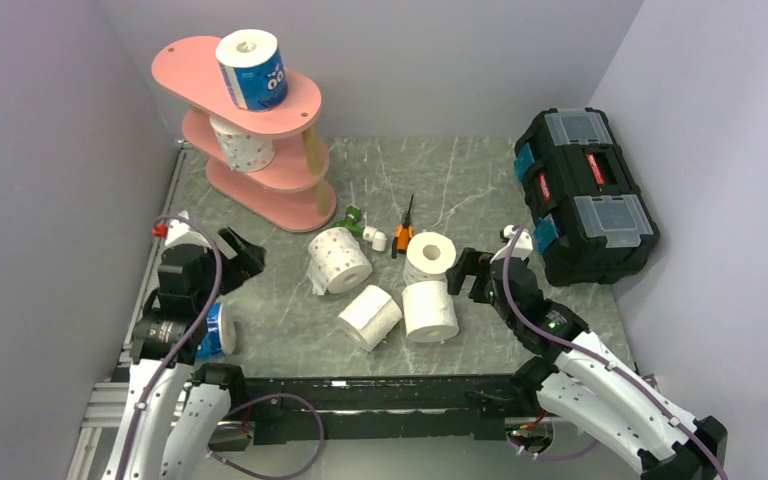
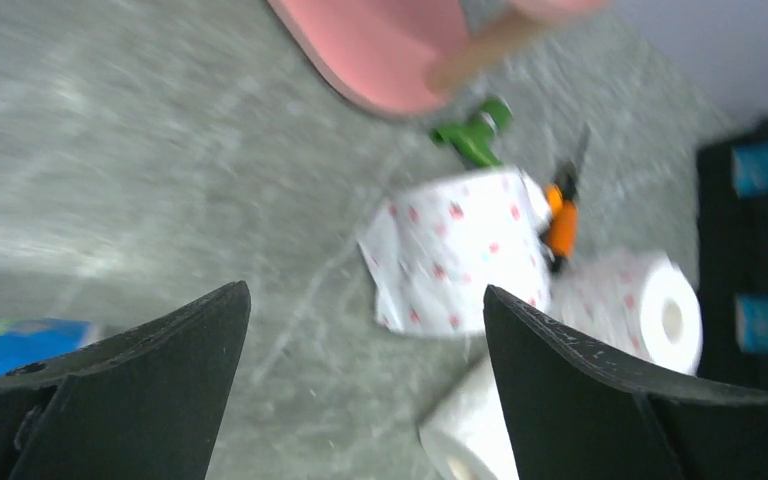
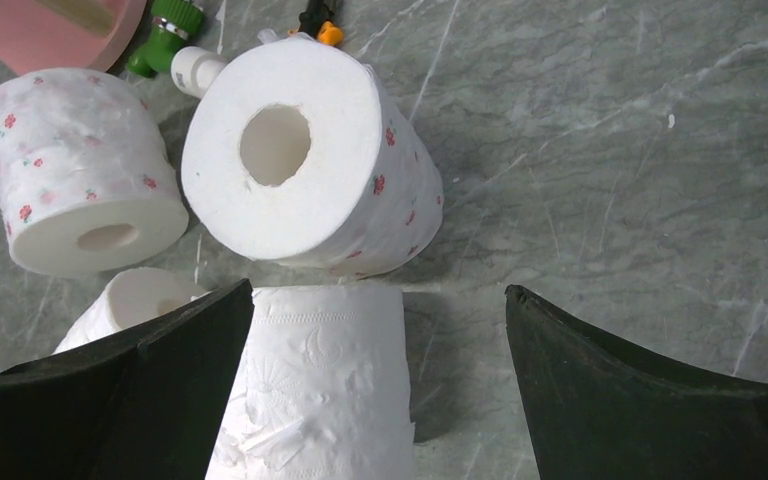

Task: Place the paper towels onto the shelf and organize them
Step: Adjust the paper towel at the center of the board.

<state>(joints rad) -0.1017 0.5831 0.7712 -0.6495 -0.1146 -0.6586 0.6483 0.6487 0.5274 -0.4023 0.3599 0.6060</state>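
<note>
Seven paper towels can be counted. One blue-wrapped roll is stood on the top board of the pink shelf, far left. One dotted roll is kept on its middle board. Four rolls are laid mid-bench, two dotted and two plain. One more blue roll is tucked by the left arm. The bench is grey and marbled, with pale walls around it. One black toolbox is seen far right. The left end effector and the right end effector are both spread wide, and nothing is gripped.
</note>
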